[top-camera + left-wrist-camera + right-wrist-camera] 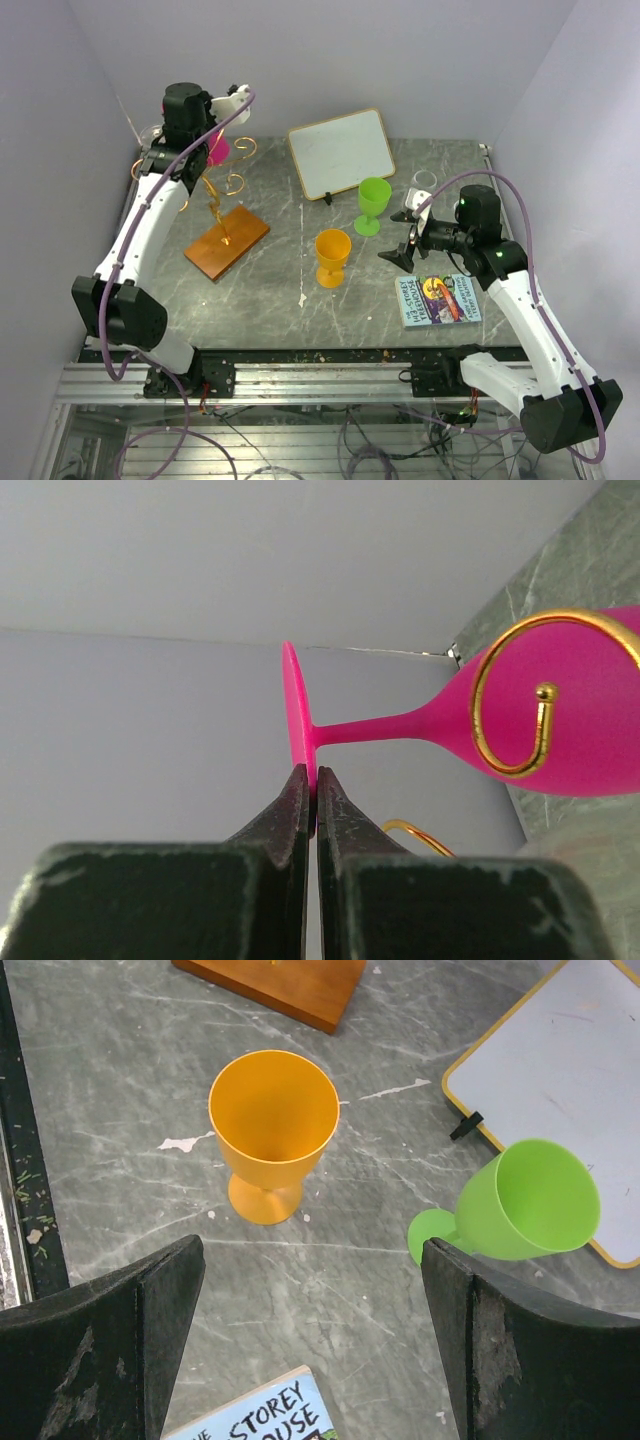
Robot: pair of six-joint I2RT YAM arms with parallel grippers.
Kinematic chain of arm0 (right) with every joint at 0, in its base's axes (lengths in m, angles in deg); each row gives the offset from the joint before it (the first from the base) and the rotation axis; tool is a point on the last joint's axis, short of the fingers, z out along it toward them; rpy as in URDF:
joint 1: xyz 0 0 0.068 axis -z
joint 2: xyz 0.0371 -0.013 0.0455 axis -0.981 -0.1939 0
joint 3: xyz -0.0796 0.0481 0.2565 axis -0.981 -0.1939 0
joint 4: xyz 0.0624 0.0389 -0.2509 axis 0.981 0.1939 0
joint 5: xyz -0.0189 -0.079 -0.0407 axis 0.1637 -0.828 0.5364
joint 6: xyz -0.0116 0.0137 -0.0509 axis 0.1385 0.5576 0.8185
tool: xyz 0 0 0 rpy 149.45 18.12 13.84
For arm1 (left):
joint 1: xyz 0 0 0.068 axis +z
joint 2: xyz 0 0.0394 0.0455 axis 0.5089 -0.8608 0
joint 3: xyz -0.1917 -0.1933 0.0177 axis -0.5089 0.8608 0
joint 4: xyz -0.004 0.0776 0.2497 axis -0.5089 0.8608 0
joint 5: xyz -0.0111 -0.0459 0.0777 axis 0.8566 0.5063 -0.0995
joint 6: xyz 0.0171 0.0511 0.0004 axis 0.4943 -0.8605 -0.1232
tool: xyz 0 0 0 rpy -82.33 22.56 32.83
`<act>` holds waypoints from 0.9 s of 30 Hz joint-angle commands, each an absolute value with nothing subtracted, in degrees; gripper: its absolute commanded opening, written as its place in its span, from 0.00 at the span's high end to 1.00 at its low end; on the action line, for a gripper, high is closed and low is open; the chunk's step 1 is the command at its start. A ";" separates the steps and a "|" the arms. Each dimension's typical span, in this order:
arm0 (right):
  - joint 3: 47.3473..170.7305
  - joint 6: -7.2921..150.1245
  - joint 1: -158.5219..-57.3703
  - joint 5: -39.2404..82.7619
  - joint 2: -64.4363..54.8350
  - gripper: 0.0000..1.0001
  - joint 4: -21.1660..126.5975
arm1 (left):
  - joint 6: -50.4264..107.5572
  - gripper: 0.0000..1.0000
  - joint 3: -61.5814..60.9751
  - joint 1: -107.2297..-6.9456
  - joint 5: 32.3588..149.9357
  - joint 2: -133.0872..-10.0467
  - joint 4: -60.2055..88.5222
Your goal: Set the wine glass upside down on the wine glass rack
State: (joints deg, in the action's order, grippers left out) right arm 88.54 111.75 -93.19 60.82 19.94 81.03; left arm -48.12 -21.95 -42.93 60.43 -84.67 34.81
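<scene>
A pink wine glass [218,150] is held in the air at the far left, up among the curled gold arms of the wine glass rack [222,205], which stands on a brown wooden base [227,243]. My left gripper [312,780] is shut on the edge of the glass's foot [297,705]. The pink bowl [590,730] lies behind a gold spiral [500,715]; I cannot tell whether they touch. My right gripper [315,1250] is open and empty above the table, near an orange glass [272,1130] and a green glass [530,1200].
The orange glass [332,256] and the green glass [372,204] stand upright mid-table. A whiteboard [342,152] leans at the back. A blue book [438,298] lies at the right, under my right arm. A clear glass [423,182] stands behind the right gripper [400,240].
</scene>
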 commanded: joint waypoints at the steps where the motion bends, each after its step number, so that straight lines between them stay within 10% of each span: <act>1: 87.93 112.33 -93.47 60.38 20.38 0.11 79.87 | -49.19 0.93 -21.35 -44.04 60.24 -82.58 35.45; 27: 87.90 112.35 -93.42 59.97 20.06 0.10 79.98 | -51.47 0.93 -16.20 -50.25 54.54 -78.87 37.91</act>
